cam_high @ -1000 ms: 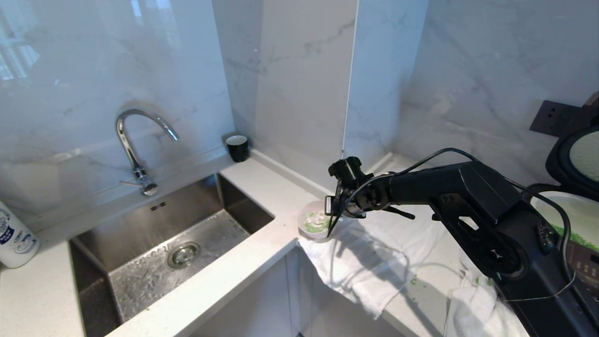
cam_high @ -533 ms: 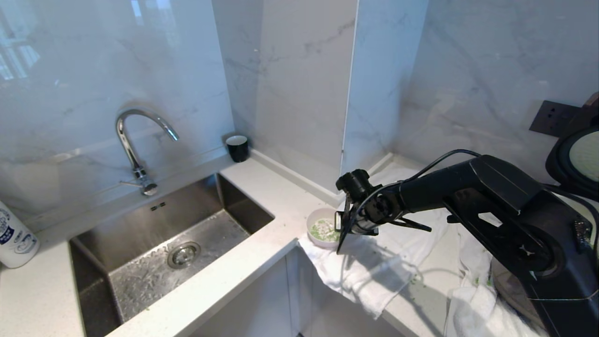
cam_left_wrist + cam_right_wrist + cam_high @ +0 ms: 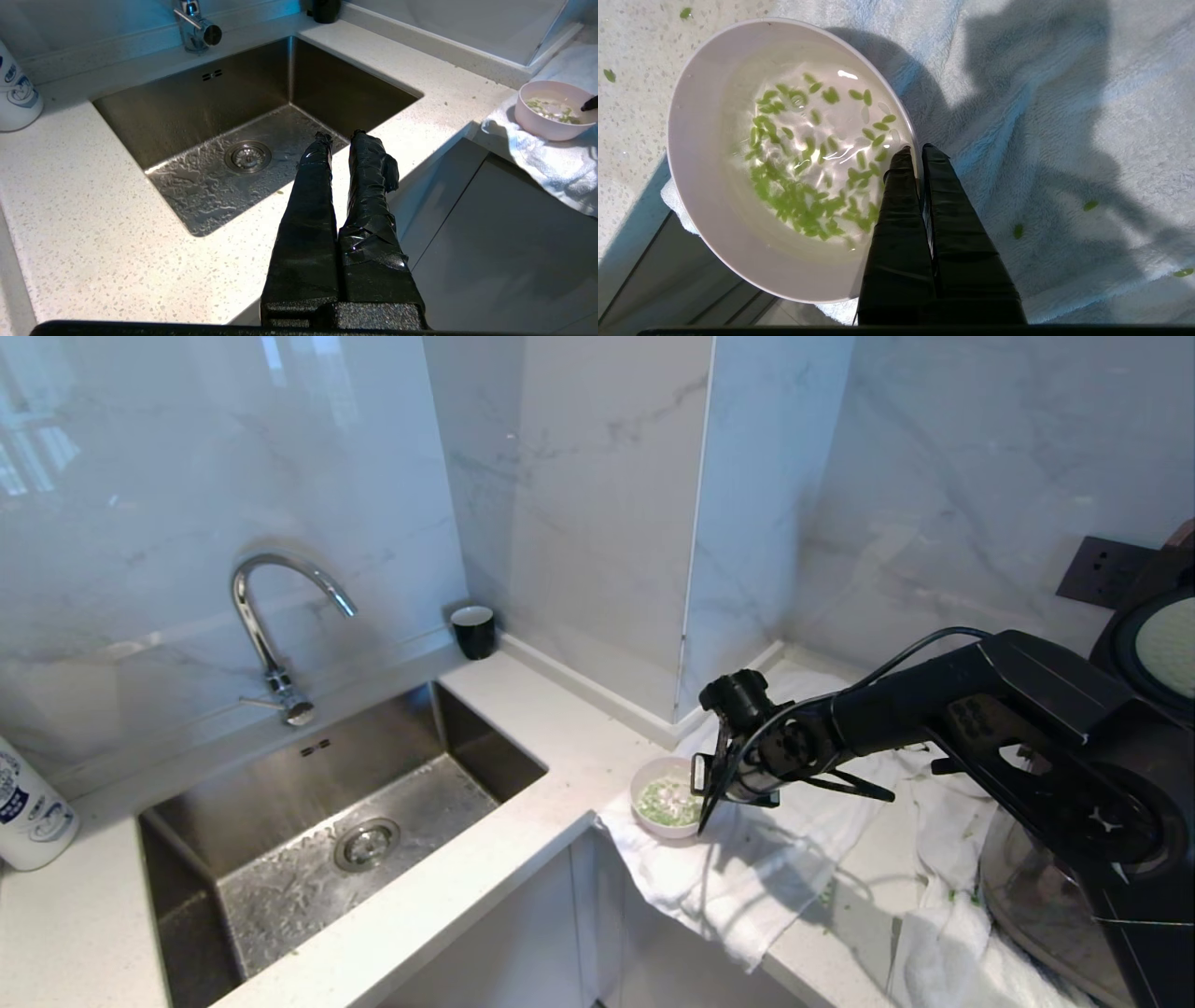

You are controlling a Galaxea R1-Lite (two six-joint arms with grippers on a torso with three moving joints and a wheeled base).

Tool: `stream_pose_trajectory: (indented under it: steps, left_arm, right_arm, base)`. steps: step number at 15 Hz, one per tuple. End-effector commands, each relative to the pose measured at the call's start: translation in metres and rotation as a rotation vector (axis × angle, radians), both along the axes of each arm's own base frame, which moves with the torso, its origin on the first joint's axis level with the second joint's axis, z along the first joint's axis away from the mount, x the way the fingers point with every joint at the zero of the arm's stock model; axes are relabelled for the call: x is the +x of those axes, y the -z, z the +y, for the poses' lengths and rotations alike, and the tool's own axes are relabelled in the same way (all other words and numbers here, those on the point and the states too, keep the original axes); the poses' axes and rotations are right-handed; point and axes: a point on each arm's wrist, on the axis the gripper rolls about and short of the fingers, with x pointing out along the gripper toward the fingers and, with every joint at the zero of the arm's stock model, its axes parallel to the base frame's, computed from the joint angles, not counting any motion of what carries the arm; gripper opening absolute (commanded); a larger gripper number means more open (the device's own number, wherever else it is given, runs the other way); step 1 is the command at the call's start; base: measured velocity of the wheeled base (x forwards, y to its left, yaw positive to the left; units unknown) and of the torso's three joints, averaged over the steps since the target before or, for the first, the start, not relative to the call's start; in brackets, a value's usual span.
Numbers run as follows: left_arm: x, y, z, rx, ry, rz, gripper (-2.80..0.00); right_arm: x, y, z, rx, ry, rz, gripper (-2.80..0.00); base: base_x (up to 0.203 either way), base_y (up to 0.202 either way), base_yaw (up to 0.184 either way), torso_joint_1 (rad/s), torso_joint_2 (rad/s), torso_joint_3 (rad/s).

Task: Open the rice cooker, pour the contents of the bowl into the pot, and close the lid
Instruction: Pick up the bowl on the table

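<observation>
Right gripper [image 3: 913, 151] is clamped on the rim of the bowl [image 3: 738, 154], one taped finger inside the wall and the other outside, with only the thin white edge between them. It grips from above, fingers pointing down at the side of the bowl nearest the arm. From the grip outward, the bowl spreads away toward the sink [image 3: 308, 821]; it holds water and green grains, and sits at the counter's front edge, partly on the white towel [image 3: 747, 868].

What the pour turns on is where the cooker lies. From this gripper [image 3: 709, 803], the rice cooker [image 3: 1153, 644] is back along the arm and out to the robot's right, well apart from the bowl, at the far right of the head view. Its lid [image 3: 1158, 658] stands raised, its pale round underside showing; the pot itself is hidden behind the arm, so I cannot tell its exact place. The bowl hangs on the far side of the grip from the cooker, so, as I judge it, the carry will have to sweep right across the towel with the rim held level, or the water will slop out.

Right arm is the nearer one by far. Left gripper [image 3: 338, 137] hangs idle over the counter's front edge by the sink, fingers almost together and holding nothing.
</observation>
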Motion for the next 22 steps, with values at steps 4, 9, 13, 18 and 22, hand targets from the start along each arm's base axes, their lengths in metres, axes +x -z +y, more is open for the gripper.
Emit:
stream_pose_trajectory:
  steps: [4, 9, 13, 18, 22]
  left_arm:
    - [0.0, 0.0, 0.0, -0.001, 0.001, 0.0, -2.8]
    - [0.0, 0.0, 0.0, -0.001, 0.0, 0.0, -2.8]
    - [0.0, 0.0, 0.0, -0.001, 0.0, 0.0, -2.8]
    - [0.0, 0.0, 0.0, -0.001, 0.001, 0.0, -2.8]
    - [0.0, 0.0, 0.0, -0.001, 0.001, 0.0, -2.8]
  right_arm:
    - [0.002, 0.006, 0.003, -0.006, -0.004, 0.005, 0.0]
    - [0.003, 0.013, 0.012, -0.019, -0.023, 0.006, 0.0]
    - [0.002, 0.018, 0.017, -0.045, -0.062, 0.007, 0.0]
    - [0.0, 0.022, 0.019, -0.078, -0.073, 0.01, -2.8]
    - [0.001, 0.022, 0.018, -0.077, -0.07, 0.01, -2.8]
  base:
    - [0.0, 0.0, 0.0, 0.0, 0.0, 0.0]
    - [0.0, 0.0, 0.0, 0.0, 0.0, 0.0]
    - [0.0, 0.0, 0.0, 0.0, 0.0, 0.0]
    - [0.0, 0.0, 0.0, 0.0, 0.0, 0.0]
    - [0.0, 0.0, 0.0, 0.0, 0.0, 0.0]
